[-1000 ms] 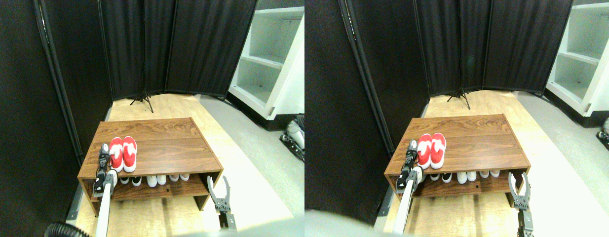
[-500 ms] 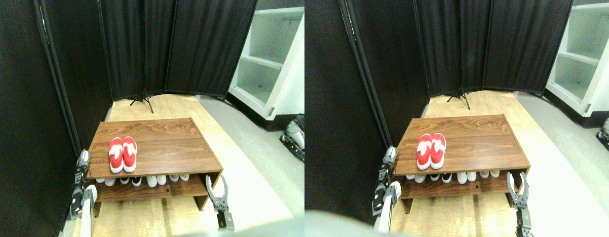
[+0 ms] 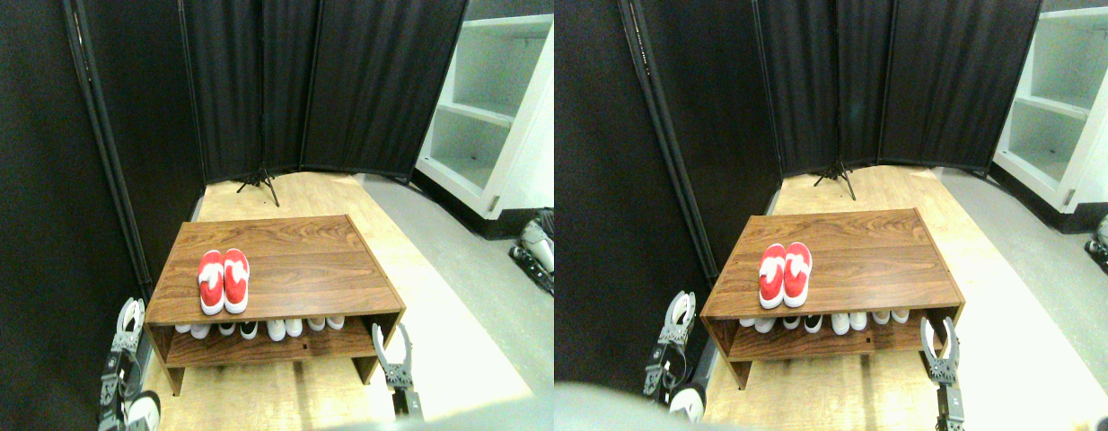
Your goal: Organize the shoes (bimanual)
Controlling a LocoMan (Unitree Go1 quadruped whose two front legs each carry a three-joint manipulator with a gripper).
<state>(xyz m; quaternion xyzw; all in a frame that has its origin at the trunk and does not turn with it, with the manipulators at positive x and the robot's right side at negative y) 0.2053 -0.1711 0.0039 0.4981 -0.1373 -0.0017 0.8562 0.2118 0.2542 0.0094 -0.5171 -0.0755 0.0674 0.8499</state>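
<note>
Two red shoes (image 3: 223, 280) with white sole edges and white patches stand side by side, toes toward me, on the left part of the wooden shoe bench top (image 3: 285, 269). My left gripper (image 3: 129, 312) hangs open low beside the bench's left end, apart from the shoes. My right gripper (image 3: 390, 336) stands open at the bench's front right corner, holding nothing.
A row of white and black shoe toes (image 3: 267, 327) lines the bench's lower shelf. Black curtain panels (image 3: 249, 81) close the left and back, with a tripod foot (image 3: 259, 184) on the floor. A white shelf unit (image 3: 491, 108) stands at the right.
My left gripper has drawn back from beside the red shoes, down and left off the bench top. The right gripper has barely moved. The shoes have stayed put.
</note>
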